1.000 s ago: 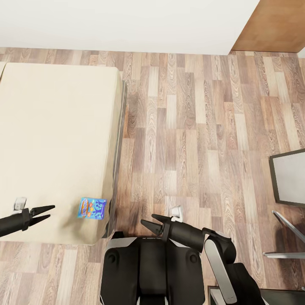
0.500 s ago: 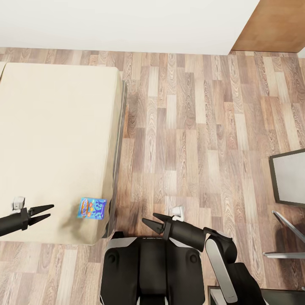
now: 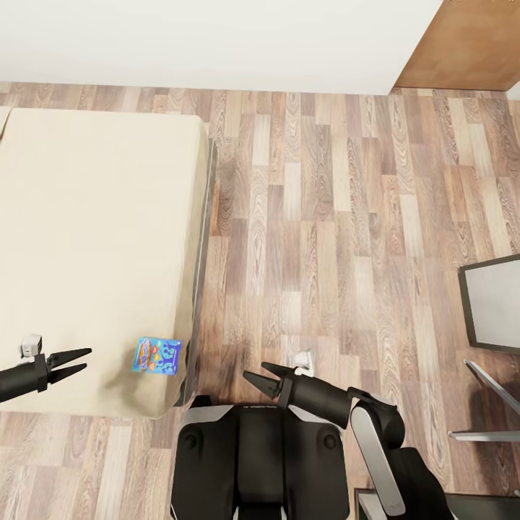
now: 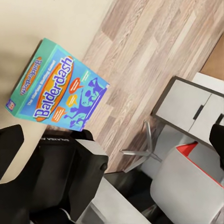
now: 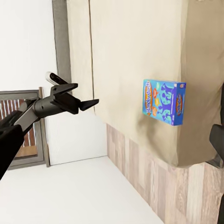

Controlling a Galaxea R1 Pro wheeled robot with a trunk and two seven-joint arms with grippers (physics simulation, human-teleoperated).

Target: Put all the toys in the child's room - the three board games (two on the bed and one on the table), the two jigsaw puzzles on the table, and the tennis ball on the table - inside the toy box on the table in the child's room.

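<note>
A blue board game [image 3: 157,355] with cartoon figures lies flat on the beige bed [image 3: 87,238], close to the mattress's near right corner. My left gripper [image 3: 87,360] hovers over the mattress a short way left of the game, open and empty. Over my own trunk, right of the bed's corner, my right gripper [image 3: 254,371] is open too and holds nothing. The left wrist view shows the game's cover [image 4: 58,86] reading "Balderdash". In the right wrist view the game [image 5: 163,101] sits near the mattress edge, with the left gripper [image 5: 91,102] apart from it.
Wood-plank floor [image 3: 325,217] stretches right of the bed. A grey cabinet front [image 3: 495,303] with a dark frame juts in at the right edge, with metal chair legs [image 3: 484,404] below it. A white wall [image 3: 217,43] and a brown door [image 3: 469,43] close the far side.
Both arms have only drifted a few pixels; the right gripper edged slightly rightward. The board game has not moved.
</note>
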